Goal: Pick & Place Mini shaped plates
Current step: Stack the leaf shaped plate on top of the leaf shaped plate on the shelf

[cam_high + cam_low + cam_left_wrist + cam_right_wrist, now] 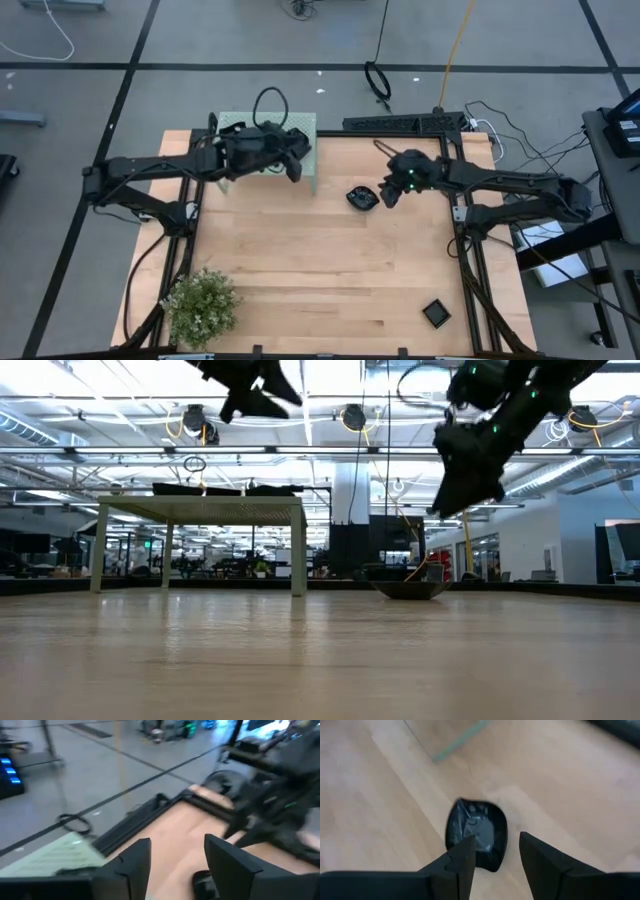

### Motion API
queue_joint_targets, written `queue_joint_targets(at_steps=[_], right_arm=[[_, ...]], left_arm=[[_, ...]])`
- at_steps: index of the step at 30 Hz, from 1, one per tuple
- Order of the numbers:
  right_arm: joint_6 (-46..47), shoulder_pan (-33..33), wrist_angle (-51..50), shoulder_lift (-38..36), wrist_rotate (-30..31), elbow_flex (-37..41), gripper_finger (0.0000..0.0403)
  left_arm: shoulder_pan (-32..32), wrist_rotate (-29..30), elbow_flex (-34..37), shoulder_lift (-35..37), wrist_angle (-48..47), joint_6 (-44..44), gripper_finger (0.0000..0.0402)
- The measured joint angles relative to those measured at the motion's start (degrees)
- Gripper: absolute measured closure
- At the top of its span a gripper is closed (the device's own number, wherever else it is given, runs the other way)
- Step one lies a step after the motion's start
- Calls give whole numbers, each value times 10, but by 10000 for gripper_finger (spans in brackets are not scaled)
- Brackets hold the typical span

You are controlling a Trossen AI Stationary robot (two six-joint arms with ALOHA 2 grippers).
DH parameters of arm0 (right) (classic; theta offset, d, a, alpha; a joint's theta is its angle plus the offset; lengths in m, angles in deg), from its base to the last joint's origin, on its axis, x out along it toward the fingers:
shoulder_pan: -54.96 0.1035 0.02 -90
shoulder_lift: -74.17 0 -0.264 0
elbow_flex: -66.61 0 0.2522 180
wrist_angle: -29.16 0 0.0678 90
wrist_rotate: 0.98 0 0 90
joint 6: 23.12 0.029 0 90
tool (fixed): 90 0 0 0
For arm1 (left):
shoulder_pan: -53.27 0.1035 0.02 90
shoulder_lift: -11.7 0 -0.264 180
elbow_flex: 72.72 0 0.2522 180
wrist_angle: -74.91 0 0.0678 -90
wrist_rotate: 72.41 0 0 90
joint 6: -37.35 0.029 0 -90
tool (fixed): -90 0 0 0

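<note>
One glossy black mini plate (361,197) with a wavy rim lies flat on the table's far middle; it also shows in the low view (410,590). My right gripper (388,193) hovers open just right of and above it, and the plate (476,834) shows past its fingers (495,854). A square black plate (436,313) lies near the table's near right corner. My left gripper (293,160) is open and raised over the right edge of the pale green stand (305,135). Low dark shapes (200,488) sit on top of the stand.
A potted green plant (200,305) stands at the near left corner. The stand (200,510) stands on legs at the far left. A black frame bar (405,123) and cables run along the far edge. Bare wood (320,270) spans the table's middle.
</note>
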Motion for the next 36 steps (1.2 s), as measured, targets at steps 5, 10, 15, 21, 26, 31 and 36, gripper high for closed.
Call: queue_joint_targets(at_steps=[5,10,15,21,26,31,36], right_arm=[[31,0,59,53,-4,54,261],[44,-8,155,102,-2,97,261],[57,-14,235,163,-4,119,261],[61,-17,322,229,-4,120,261],[79,-16,336,255,-38,119,289],[82,2,335,253,-70,119,378],[71,37,367,240,-128,119,398]], left_arm=[[-19,-41,1,-4,66,-7,211],[-39,-47,1,-7,66,-7,211],[-51,-46,1,-7,67,-7,211],[-51,-46,1,-7,65,-7,211],[-54,-46,1,-7,65,-8,211],[-61,-46,1,-7,63,5,211],[-75,-46,1,-7,63,23,211]])
